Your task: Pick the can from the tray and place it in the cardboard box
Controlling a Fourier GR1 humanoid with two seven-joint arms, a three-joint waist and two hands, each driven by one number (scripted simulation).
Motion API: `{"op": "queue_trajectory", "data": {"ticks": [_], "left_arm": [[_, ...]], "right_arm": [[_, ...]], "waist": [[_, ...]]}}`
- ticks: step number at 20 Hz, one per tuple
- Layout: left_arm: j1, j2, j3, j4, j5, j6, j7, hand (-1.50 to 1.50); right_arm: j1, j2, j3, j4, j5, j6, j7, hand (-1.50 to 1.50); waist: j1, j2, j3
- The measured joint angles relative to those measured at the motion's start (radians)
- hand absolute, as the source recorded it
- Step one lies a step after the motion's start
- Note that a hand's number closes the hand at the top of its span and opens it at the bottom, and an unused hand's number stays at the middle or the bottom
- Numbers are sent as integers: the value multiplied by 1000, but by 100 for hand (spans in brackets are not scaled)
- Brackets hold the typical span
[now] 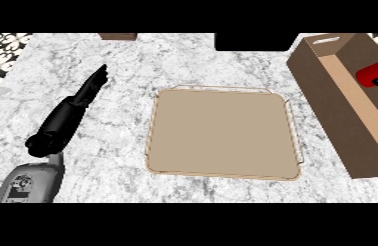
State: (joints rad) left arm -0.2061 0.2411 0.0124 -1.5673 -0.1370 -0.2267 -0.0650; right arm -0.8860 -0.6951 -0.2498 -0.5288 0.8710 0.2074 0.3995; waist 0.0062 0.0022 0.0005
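Head view of the marble desk (207, 65). The left robot hand (70, 112) lies over the desk at the left, its black fingers straight and close together, pointing toward the far side and holding nothing. A shallow beige tray (221, 135) sits at the centre. The cardboard box (314, 85) stands open on the right, apart from the tray. The can (369, 75), seen as a red shape cut by the right edge, lies inside the box.

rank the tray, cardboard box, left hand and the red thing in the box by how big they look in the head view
1. tray
2. cardboard box, cut off at the view's right edge
3. left hand
4. red thing, only partly in view
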Motion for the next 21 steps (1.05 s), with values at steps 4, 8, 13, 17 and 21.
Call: {"op": "queue_trajectory", "data": {"ticks": [4, 8, 13, 17, 21], "left_arm": [[-2, -3, 1, -21, -1, -2, 25, 0], [-18, 5, 19, 7, 4, -8, 15, 0], [-3, 9, 26, 12, 8, -12, 3, 0], [-5, 6, 27, 9, 6, -8, 6, 0], [-18, 2, 27, 14, 8, -12, 21, 0]], "right_arm": [[19, -21, -20, 1, -46, 69, -105, -150], [29, -4, -75, -37, -109, -8, -218, -150], [-4, 30, -280, -89, -297, -162, -303, -150], [4, 44, -439, -104, -436, -253, -331, -150], [58, 26, -545, -92, -533, -295, -392, -150]], "waist": [[1, 0, 0], [-4, 0, 1], [-13, -4, 3], [-17, -4, 2], [-12, -1, 2]]}}
